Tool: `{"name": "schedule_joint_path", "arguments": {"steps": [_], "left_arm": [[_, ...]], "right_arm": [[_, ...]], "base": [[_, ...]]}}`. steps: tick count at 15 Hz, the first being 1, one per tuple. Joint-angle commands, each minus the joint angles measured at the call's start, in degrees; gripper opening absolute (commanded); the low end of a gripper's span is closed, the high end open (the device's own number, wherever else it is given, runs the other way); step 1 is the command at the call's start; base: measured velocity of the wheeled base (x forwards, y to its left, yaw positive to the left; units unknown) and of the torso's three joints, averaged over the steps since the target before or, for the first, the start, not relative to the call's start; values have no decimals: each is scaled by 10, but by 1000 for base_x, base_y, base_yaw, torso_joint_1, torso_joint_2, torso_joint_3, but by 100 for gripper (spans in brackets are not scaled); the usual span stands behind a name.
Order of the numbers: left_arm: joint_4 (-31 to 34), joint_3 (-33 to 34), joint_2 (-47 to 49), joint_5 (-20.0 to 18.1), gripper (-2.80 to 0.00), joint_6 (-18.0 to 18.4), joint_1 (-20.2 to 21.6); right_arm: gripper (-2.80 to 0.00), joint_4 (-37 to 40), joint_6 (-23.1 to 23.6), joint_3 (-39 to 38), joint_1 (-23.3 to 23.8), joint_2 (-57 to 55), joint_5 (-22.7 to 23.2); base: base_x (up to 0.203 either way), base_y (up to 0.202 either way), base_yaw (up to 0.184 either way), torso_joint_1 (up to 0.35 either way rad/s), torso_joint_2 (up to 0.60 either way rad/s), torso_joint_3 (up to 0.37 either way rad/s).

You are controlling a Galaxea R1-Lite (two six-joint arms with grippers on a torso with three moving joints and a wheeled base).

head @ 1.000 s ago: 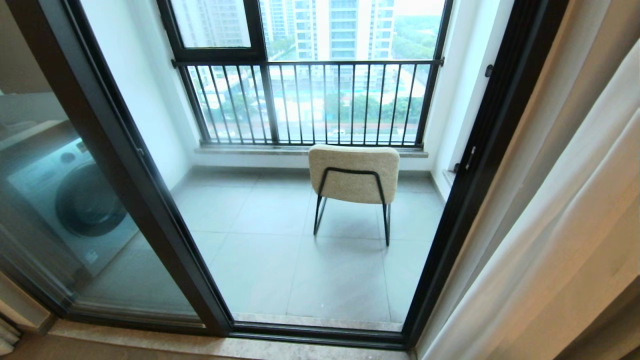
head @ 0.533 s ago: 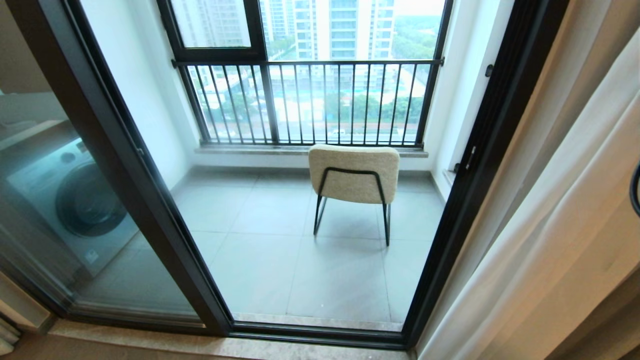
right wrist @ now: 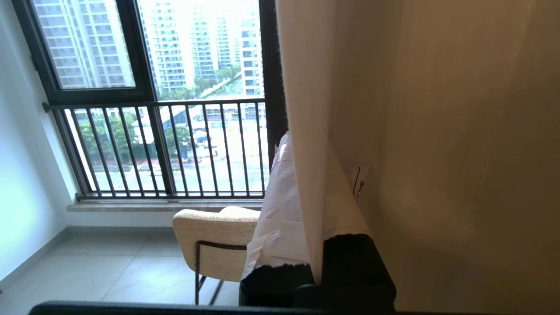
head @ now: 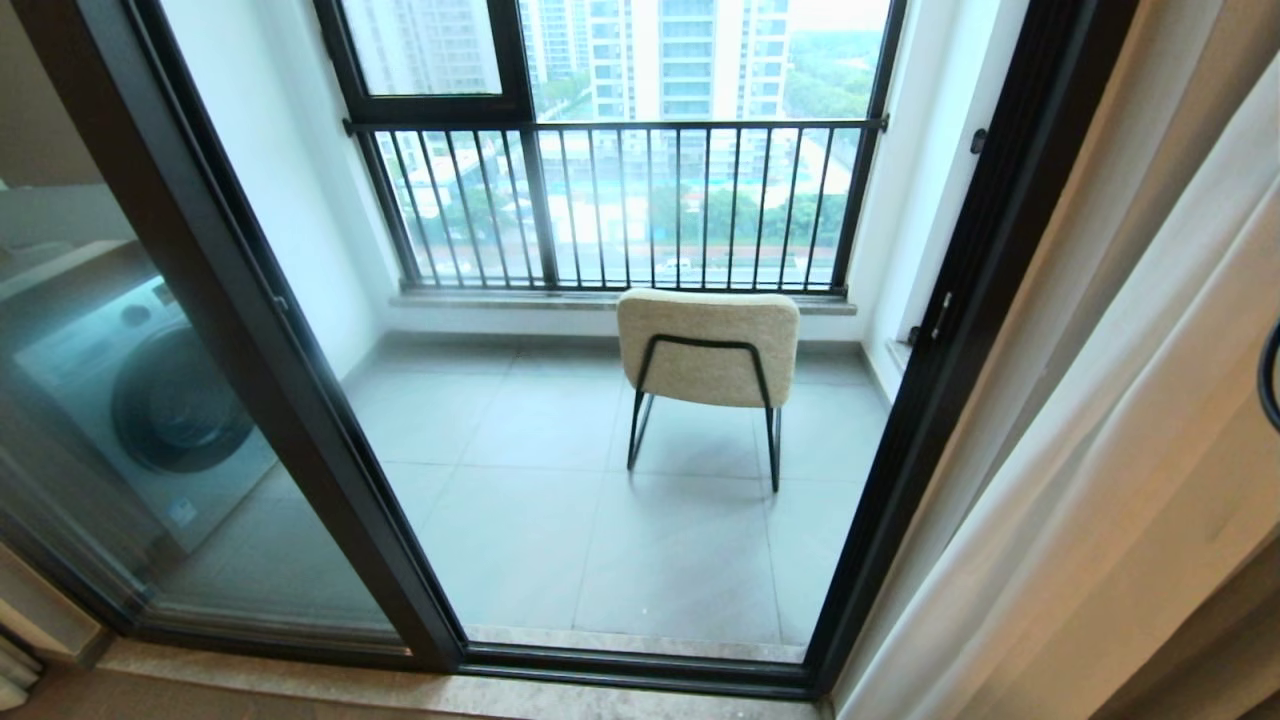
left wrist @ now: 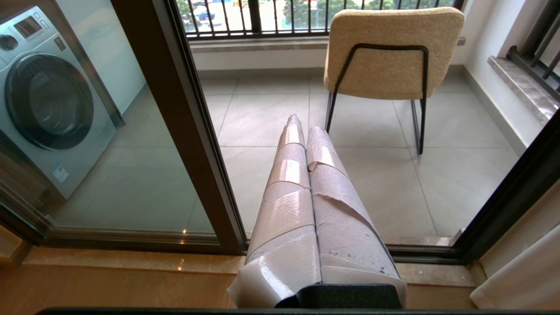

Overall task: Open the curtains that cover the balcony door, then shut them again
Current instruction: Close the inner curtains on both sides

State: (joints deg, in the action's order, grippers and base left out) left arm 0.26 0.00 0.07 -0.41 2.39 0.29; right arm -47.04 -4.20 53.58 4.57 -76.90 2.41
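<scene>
1. balcony door [head: 300,420]: dark frame post runs diagonally across the left of the head view, glass to the left of it, open passage through to the balcony on the right
2. Beyond the door: chair [head: 708,350] mid-floor on the balcony, washing machine [head: 150,400] to the left, window railing [head: 615,205] at the far wall
3. curtains [head: 1120,420] bunched at the right, just beside the right frame post; sheer edge hangs loose
4. right gripper [right wrist: 302,183] has the sheer edge pinched between its closed jaws, tan drape just beside it
5. left gripper [left wrist: 306,144] closed, low in front of the opening, free air around it
6. Stone sill strip [head: 450,690] below the frame is bare
</scene>
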Motion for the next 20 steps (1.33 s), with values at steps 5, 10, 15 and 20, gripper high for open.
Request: {"name": "schedule_joint_path", "arguments": {"steps": [5,10,15,20], "left_arm": [[0,0,0,0,-280,1,1],[0,0,0,0,-280,0,0],[0,0,0,0,-280,0,0],[0,0,0,0,-280,1,1]], "right_arm": [[-280,-5,0,1,0,-1,1],[-280,-7,-14,1,-1,-1,1],[-280,-7,-15,1,-1,-3,1],[-280,-8,-14,2,-1,-8,1]], "base": [[0,0,0,0,0,0],[0,0,0,0,0,0],[1,46,1,1,1,1],[0,189,-1,3,3,2]]}}
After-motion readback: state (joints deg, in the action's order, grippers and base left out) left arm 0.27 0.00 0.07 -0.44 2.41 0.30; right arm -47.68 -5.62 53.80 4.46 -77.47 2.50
